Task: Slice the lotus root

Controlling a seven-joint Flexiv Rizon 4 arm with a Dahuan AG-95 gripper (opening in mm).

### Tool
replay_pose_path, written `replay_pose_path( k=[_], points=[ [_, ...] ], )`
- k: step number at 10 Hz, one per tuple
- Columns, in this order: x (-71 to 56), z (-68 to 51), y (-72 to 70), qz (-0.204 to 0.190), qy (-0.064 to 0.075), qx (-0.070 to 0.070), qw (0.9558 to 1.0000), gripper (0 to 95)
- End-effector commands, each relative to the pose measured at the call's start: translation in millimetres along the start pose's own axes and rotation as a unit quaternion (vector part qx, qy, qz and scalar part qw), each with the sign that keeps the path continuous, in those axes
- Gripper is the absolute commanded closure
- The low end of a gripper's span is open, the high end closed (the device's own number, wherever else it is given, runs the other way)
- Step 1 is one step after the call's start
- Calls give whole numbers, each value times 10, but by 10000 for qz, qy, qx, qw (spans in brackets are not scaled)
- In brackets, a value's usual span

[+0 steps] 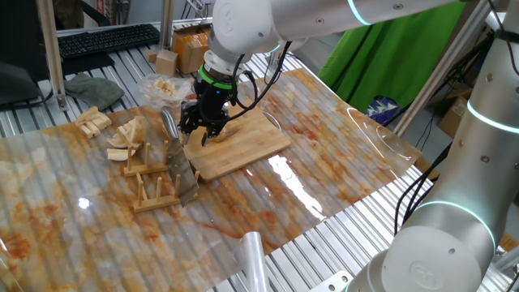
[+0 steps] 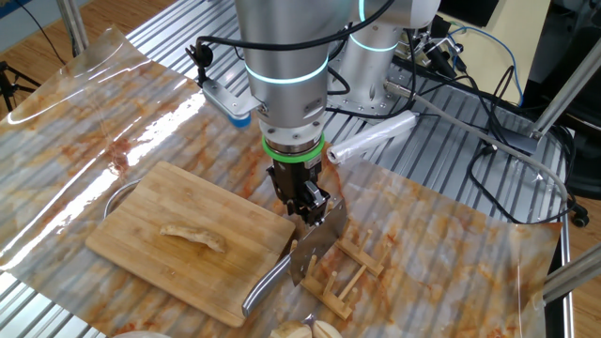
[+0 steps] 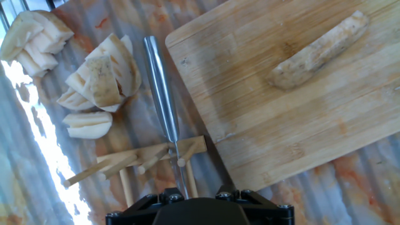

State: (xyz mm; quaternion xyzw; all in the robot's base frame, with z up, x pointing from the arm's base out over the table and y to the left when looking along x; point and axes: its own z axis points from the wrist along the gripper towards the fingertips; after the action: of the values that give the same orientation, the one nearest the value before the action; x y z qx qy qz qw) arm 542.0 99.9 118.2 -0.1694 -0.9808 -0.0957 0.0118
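A pale, elongated piece of lotus root [image 2: 192, 237] lies flat near the middle of the wooden cutting board [image 2: 141, 221]. In the hand view the lotus root [image 3: 319, 53] is at the upper right of the board [image 3: 300, 131]. A steel knife [image 3: 161, 94] stands edge-down in a small wooden rack [image 3: 137, 162] beside the board's edge. My gripper [image 1: 203, 134] hangs just over the knife's blade [image 2: 315, 246]. Its fingers look spread with nothing between them. The hand view shows only the black base of the hand, not the fingers.
Larger tan wedge pieces [image 1: 126, 138] and another pile [image 1: 93, 122] lie left of the rack [image 1: 154, 191]. A clear bag of pale bits [image 1: 162, 85] and a cardboard box [image 1: 190, 49] sit behind. A plastic roll [image 2: 376, 139] lies near the arm's base. A second arm [image 1: 478, 162] stands at the right.
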Motion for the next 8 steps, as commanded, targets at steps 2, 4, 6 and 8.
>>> replay_pose_path(
  k=[2, 4, 6, 8],
  points=[
    [0, 0, 0, 1, 0, 1, 10000, 570],
    [0, 1, 0, 222, -9, -294, 9993, 570],
    [4, 1, 5, 222, -10, -295, 9993, 570],
    [6, 8, 10, 220, -11, -294, 9993, 570]
  ],
)
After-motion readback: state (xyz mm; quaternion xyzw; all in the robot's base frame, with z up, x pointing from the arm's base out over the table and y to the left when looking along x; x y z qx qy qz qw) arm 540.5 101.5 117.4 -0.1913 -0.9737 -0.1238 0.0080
